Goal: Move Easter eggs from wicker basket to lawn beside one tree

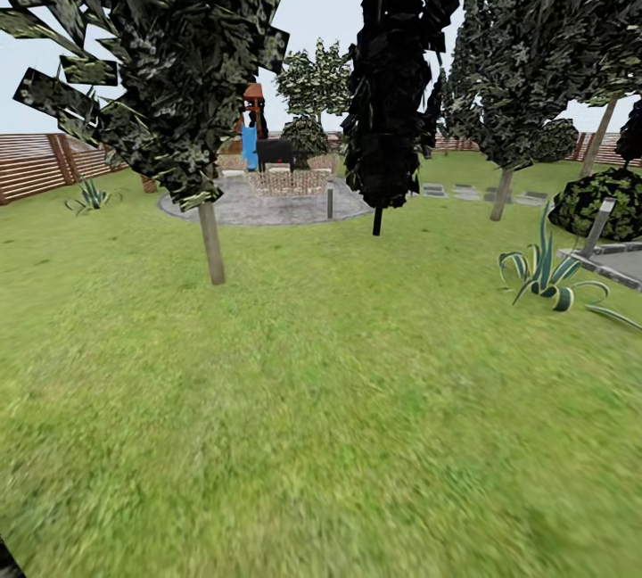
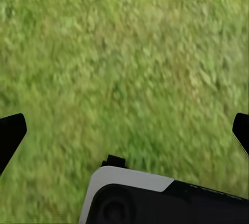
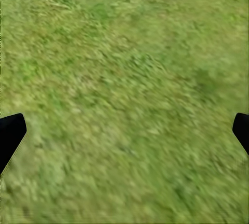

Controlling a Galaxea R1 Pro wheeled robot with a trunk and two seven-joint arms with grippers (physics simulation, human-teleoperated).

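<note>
**On the grass, basket not yet found**

From the head camera I look across the lawn (image 1: 321, 400) toward a tree (image 1: 210, 239) with a pale trunk on the left, a dark conifer (image 1: 392, 96) in the middle and another leafy tree (image 1: 502, 194) to the right. Behind them lie a grey paved patio (image 1: 267, 203) and a slatted fence (image 1: 40, 163). A striped spiky plant (image 1: 544, 275) sits at the right. I cannot find a basket or eggs here, so I can say nothing of its contents.

In the left wrist view, the left end effector (image 2: 124, 130) has its fingers spread wide over bare grass, holding nothing.

In the right wrist view, the right end effector (image 3: 124, 130) is likewise spread apart and empty.

The risk I see: driving on blind, I could clip a trunk or miss the basket altogether.
</note>
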